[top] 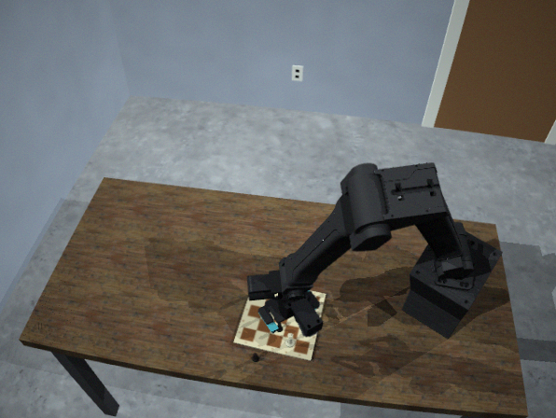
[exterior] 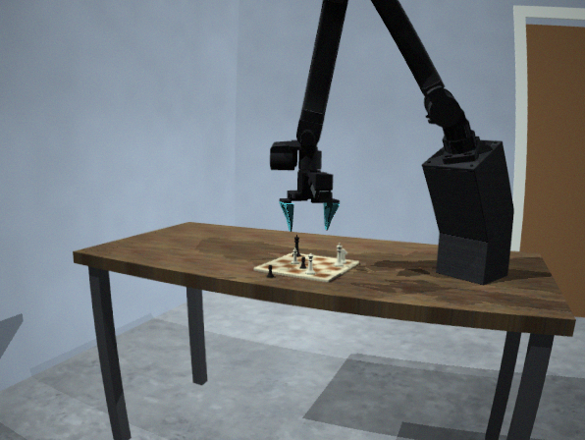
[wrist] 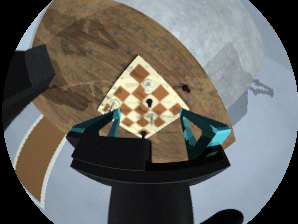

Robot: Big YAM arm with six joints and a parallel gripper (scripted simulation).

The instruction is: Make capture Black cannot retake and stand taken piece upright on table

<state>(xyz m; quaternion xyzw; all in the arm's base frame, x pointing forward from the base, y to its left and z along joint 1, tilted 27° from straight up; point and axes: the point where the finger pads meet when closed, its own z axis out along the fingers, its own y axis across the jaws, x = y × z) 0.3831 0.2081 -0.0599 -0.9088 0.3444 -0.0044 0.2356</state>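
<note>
Above the chessboard point(exterior: 344, 269) hangs the hand point(exterior: 309, 216), fingers spread wide and holding nothing; a black pawn point(exterior: 270, 271) stands upright on the counter point(exterior: 196, 255) just beside the board.

The chessboard point(exterior: 339, 271) is checkered cream and reddish brown with a cream border, on a dark-grained brown wooden table point(exterior: 147, 255). On the chessboard stand white and black pieces; beside it, a black pawn point(exterior: 270, 271). Above it, the black gripper point(exterior: 309, 214) has teal fingertips point(exterior: 287, 212).
</note>
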